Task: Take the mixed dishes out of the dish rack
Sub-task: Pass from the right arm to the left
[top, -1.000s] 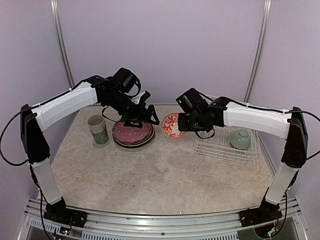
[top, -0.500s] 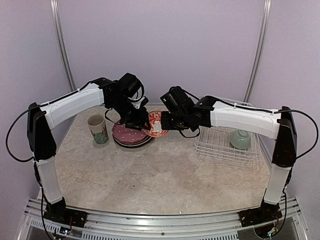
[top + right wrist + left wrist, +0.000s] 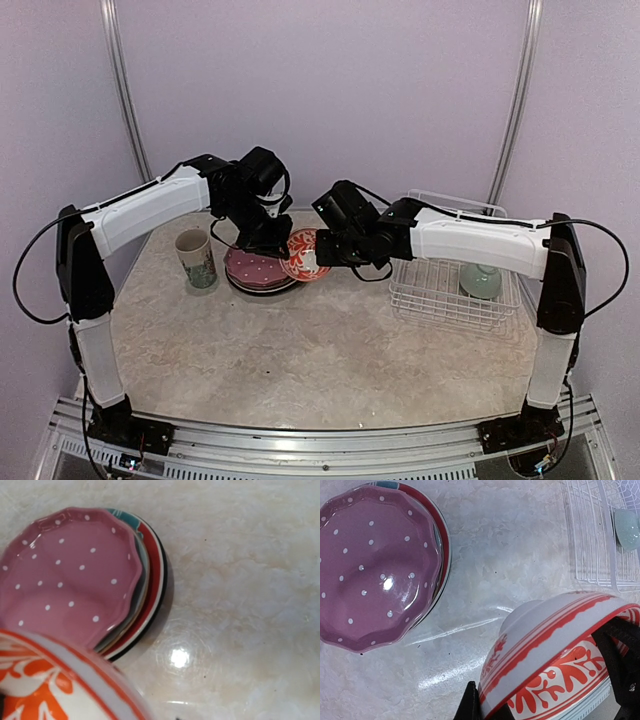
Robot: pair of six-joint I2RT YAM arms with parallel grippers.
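Note:
A white bowl with red floral pattern hangs tilted just right of the plate stack, held between both arms. My left gripper is shut on its left rim; in the left wrist view a black finger presses the bowl's outer wall. My right gripper is shut on the bowl's right side, and the bowl fills the lower left of its wrist view. The pink dotted plate tops the stack on the table. A mint bowl sits in the white wire dish rack.
A tall cream patterned mug stands left of the plates. Under the pink plate lie a teal plate and a red black-rimmed one. The rack is at the table's right, against the back wall.
My right arm carried the patterned bowl a little further left, toward the plate stack. My left gripper, open a second ago, has closed on the bowl's rim.

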